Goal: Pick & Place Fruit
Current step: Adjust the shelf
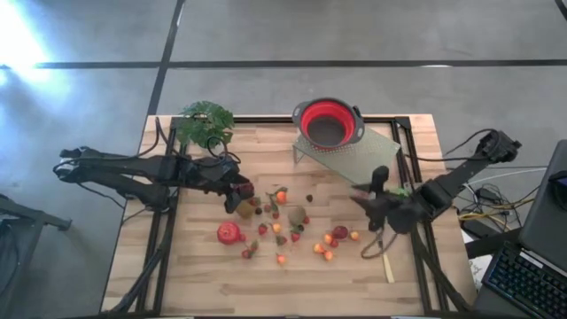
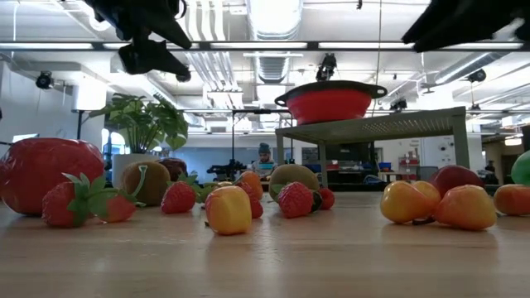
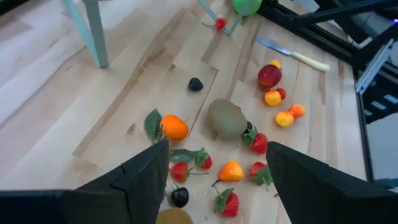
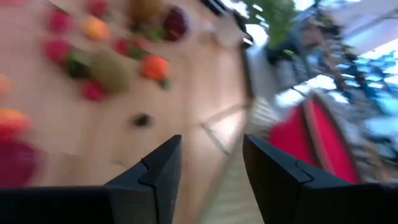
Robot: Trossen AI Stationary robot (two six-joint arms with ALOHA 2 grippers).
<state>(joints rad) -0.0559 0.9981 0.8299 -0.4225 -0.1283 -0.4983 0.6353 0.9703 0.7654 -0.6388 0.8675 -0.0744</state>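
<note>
Several small toy fruits lie loose on the wooden table [image 1: 204, 283]: a large magenta-red one [image 1: 230, 233], a brown kiwi [image 1: 295, 215], an orange one [image 1: 281, 196], strawberries and peach-coloured ones [image 1: 332, 237]. My left gripper [image 1: 245, 190] hangs open above the left end of the scatter. In its wrist view the left gripper [image 3: 217, 152] holds nothing, and the kiwi [image 3: 227, 118] lies beyond its fingers. My right gripper [image 1: 368, 197] hovers open right of the fruit. The blurred right wrist view shows the right gripper [image 4: 210, 142] with nothing between its fingers.
A red colander [image 1: 330, 122] sits on a grey perforated rack [image 1: 359, 152] at the far side. A leafy potted plant [image 1: 205, 122] stands at the far left. A pale-handled knife [image 1: 387, 266] lies near the front right. A green round thing [image 1: 403, 190] lies beside my right arm.
</note>
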